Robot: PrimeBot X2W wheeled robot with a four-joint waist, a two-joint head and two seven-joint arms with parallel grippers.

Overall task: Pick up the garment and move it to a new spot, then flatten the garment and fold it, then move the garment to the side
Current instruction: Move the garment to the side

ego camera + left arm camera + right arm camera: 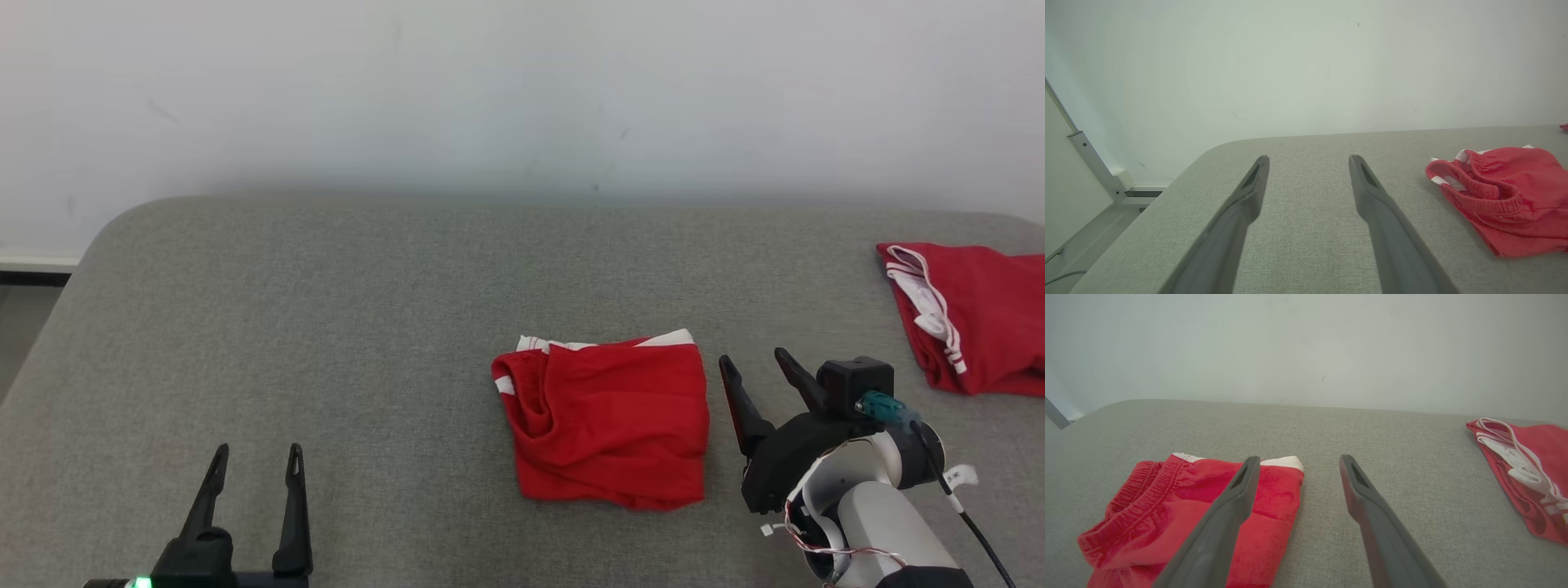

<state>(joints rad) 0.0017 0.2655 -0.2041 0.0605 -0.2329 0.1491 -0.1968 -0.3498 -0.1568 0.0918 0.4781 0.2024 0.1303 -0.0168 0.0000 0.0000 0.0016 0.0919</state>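
Red folded shorts (606, 425) with white trim lie right of centre on the grey fabric worktop (326, 327); right claw (751, 357) just beside their right edge, wide, empty; left claw (258, 449) well apart, lower left, wide, empty. Another red garment (980, 318) far right.

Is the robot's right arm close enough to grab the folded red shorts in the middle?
Probably yes. The right gripper sits open just beside the folded red shorts. There is just a strip of bare grey surface between them and nothing in the way.
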